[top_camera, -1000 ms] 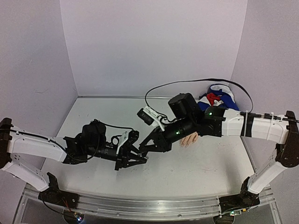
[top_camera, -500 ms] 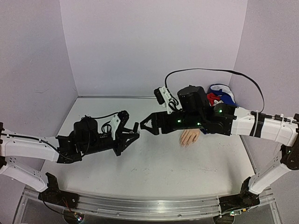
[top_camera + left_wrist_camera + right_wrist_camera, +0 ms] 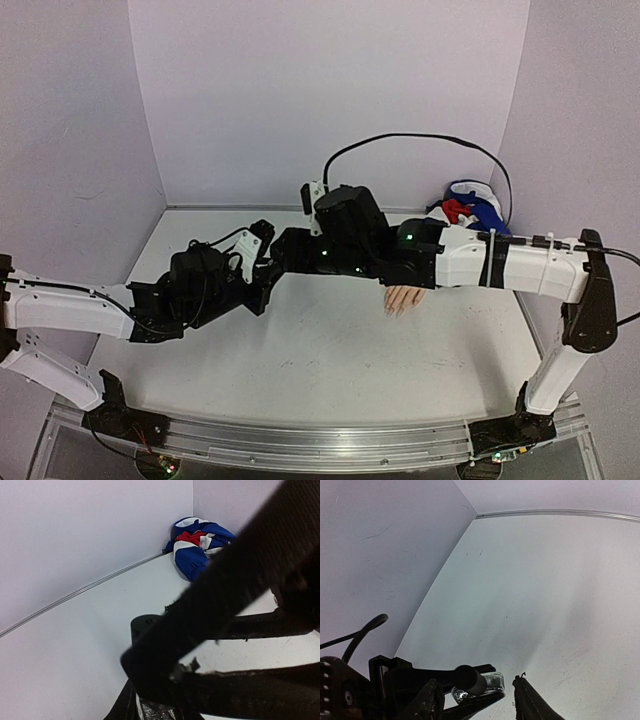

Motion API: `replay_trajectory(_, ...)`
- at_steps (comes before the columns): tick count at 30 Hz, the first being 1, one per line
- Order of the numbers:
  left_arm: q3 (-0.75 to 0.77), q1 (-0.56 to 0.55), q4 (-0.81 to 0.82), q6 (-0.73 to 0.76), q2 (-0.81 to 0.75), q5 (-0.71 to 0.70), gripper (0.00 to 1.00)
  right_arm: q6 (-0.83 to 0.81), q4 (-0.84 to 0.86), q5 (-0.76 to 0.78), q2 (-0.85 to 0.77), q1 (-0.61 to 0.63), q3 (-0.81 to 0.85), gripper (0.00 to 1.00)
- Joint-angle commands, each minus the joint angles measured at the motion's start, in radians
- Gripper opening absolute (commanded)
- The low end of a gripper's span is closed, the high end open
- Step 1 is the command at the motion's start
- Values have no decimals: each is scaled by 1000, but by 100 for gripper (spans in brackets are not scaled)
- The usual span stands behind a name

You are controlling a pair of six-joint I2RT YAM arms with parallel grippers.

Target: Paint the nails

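While the left gripper clamps the bottle, the right gripper straddles its cap, fingers apart. This looks like the opening step, so gripping the cap likely comes next. The nails lie well right of the bottle.

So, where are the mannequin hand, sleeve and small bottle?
mannequin hand (image 3: 405, 298), top view, pale middle part.
sleeve (image 3: 192, 560), left wrist view, blue cloth.
small bottle (image 3: 492, 681), right wrist view, clear glass body.

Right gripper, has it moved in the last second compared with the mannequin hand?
Yes. The right gripper has swung left and toward the back wall, farther from the mannequin hand, which has stayed put.
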Motion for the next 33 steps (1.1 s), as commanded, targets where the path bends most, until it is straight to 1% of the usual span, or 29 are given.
replay_trajectory(1, 40, -7, 7, -19, -18, -52, 0, 27, 8, 114, 30, 7, 87, 43)
replay_trajectory(3, 39, -7, 4, -20, -22, -55, 0, 26, 7, 122, 48, 9, 103, 42)
replay_trajectory(7, 40, -7, 1, -23, -25, -62, 0, 20, -4, 104, 95, 11, 151, 33)
replay_trajectory(10, 41, -8, 0, -22, -28, -59, 0, 20, -4, 92, 122, 12, 164, 32)
replay_trajectory(12, 42, -7, 0, -19, -32, -59, 0, 17, -4, 86, 132, 13, 171, 28)
replay_trajectory(16, 38, -7, -1, -19, -42, -59, 0, 19, -4, 81, 141, 12, 173, 26)
replay_trajectory(18, 35, -7, -3, -20, -51, -38, 0, -6, -2, 73, 141, 12, 175, 15)
replay_trajectory(20, 24, -5, -3, -27, -71, 24, 0, -40, 8, 65, 126, 12, 158, 1)
replay_trajectory(22, 11, 4, -1, -32, -97, 152, 0, -108, 49, 30, 98, 7, 119, 0)
replay_trajectory(23, 7, 18, -1, -34, -109, 249, 0, -166, 81, -13, 76, 3, 93, 0)
replay_trajectory(25, 3, 58, 0, -40, -137, 528, 0, -313, 162, -111, 1, -2, 16, 0)
replay_trajectory(26, 6, 80, 1, -38, -140, 699, 0, -392, 216, -202, -44, -10, -45, 0)
replay_trajectory(27, 11, 100, 2, -37, -149, 853, 0, -467, 303, -336, -89, -30, -136, 0)
replay_trajectory(28, 18, 117, 3, -42, -150, 979, 0, -516, 376, -506, -137, -55, -204, 0)
replay_trajectory(29, 25, 129, 3, -46, -153, 1091, 0, -546, 447, -722, -174, -92, -264, 0)
replay_trajectory(30, 33, 143, 2, -55, -153, 1176, 0, -550, 521, -906, -199, -126, -316, 0)
replay_trajectory(31, 42, 150, 3, -63, -148, 1253, 0, -531, 576, -1028, -213, -149, -347, 0)
replay_trajectory(33, 71, 156, 3, -83, -127, 1392, 0, -492, 584, -1103, -203, -162, -349, 0)
